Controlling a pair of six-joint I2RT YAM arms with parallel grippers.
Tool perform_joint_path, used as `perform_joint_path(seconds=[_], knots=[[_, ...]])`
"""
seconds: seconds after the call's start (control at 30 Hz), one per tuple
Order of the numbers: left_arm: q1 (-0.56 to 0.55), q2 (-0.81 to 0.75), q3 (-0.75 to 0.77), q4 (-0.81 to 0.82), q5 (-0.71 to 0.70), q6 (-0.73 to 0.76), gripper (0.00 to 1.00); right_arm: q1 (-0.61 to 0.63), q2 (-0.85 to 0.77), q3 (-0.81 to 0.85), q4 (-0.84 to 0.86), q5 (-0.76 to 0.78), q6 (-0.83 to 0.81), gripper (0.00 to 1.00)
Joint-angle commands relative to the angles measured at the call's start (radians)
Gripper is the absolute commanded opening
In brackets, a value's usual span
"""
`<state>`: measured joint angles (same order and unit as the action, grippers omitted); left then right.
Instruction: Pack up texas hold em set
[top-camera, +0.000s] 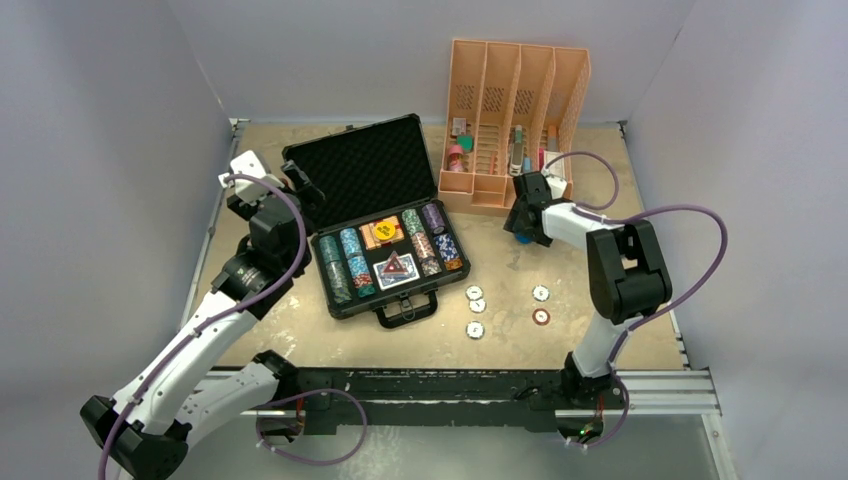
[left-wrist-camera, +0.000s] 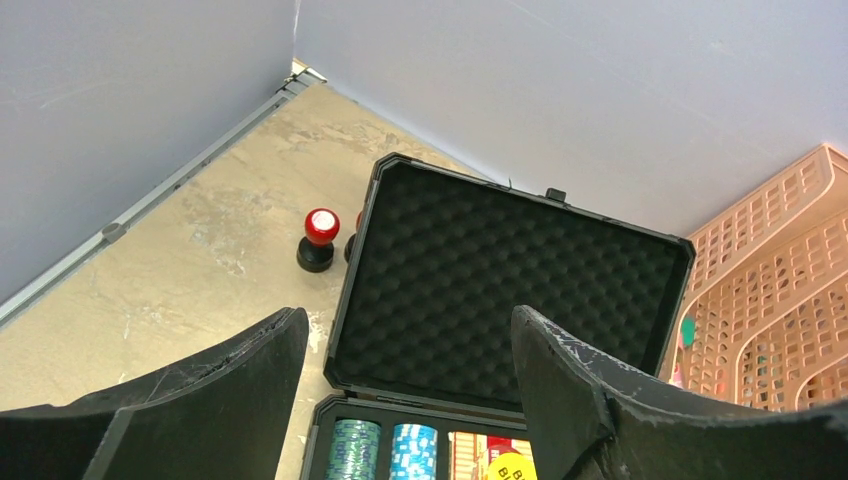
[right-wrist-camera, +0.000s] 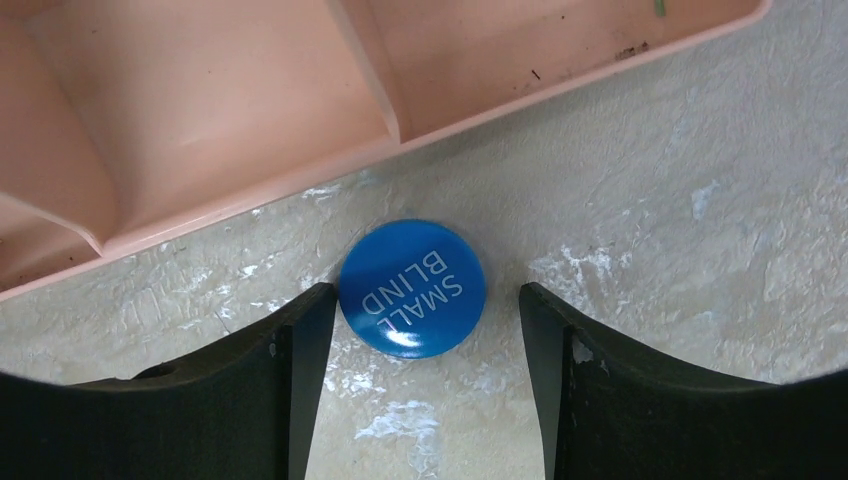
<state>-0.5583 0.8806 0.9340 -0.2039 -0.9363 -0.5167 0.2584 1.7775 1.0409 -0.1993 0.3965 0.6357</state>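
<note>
My right gripper (right-wrist-camera: 422, 295) is open wide and holds nothing. Its two fingers (right-wrist-camera: 290, 340) are low on the counter (right-wrist-camera: 700, 200), one on each side of a blue round button (right-wrist-camera: 412, 288) that says SMALL BLIND. One finger is very close to the button, but I cannot tell if it touches. The other finger has a gap. The button lies flat, just beside the front wall of the orange organizer (top-camera: 515, 90), which stands at the far edge, right of the middle.

My left gripper (left-wrist-camera: 405, 325) is open wide too, with nothing in it. It hangs in the air by the left side of the black briefcase (top-camera: 365, 170).

The briefcase sits open, left of the middle of the counter, with its lid up. Inside are stacks of chips (top-camera: 340, 268), a card deck (top-camera: 397, 269) and a yellow button (top-camera: 386, 228). Five small round pieces (top-camera: 475, 293) lie loose between the case and the right edge.

From above, the right gripper hides most of the blue button. The left wrist view cuts off most of the tray. One red-topped cylinder (left-wrist-camera: 320, 238) shows near the far left corner; a second is half hidden behind the lid. The words on the loose pieces are too small to read.
</note>
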Motion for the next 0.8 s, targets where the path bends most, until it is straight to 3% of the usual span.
perform_joint_path(seconds=[0.0,0.3,0.6,0.77], knots=[[0.005,0.002,0.003,0.016,0.002,-0.015,0.73,-0.010,0.006,0.006,0.034,-0.026,-0.037,0.69],[0.005,0.004,0.004,0.014,0.007,-0.015,0.73,-0.019,0.017,-0.014,0.033,-0.084,-0.052,0.53],[0.005,0.004,0.003,0.012,0.016,-0.021,0.73,-0.011,-0.101,-0.019,-0.040,-0.083,-0.045,0.52],[0.005,0.007,0.004,0.012,0.031,-0.029,0.73,0.053,-0.204,-0.022,-0.071,-0.110,-0.045,0.52]])
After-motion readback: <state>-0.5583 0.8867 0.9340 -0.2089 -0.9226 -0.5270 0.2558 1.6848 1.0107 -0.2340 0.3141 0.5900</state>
